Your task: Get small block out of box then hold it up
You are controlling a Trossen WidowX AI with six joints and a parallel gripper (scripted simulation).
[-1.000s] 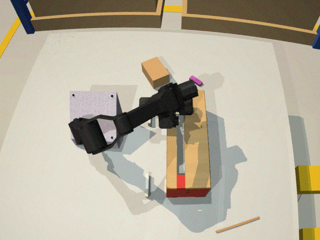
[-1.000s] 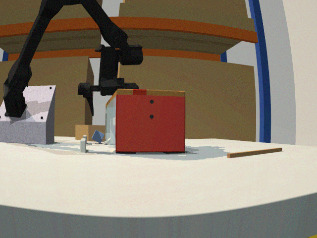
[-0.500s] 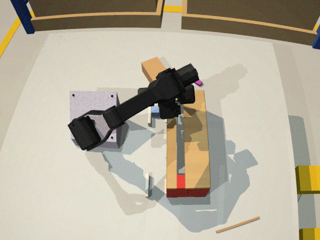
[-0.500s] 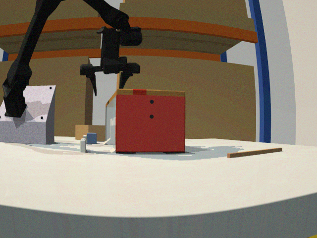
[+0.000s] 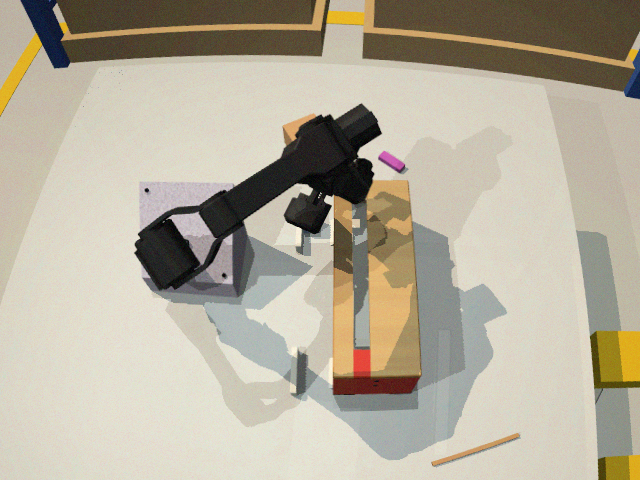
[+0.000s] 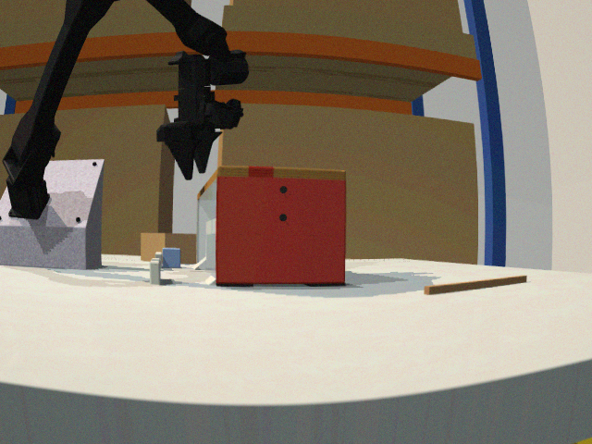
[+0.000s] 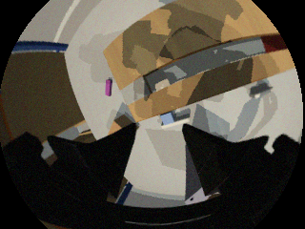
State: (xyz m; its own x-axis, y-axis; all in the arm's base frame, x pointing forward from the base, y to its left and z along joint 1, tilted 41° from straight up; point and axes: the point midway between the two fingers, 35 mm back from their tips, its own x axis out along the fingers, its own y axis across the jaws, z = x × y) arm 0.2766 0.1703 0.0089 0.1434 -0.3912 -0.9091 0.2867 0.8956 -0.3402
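The blue block (image 6: 171, 256) is seen already out on the counter (image 6: 287, 334), below the jaws and beside the box (image 6: 280, 229). The jaws are held partly apart and empty above it; grasping and lifting are judged still to be done.
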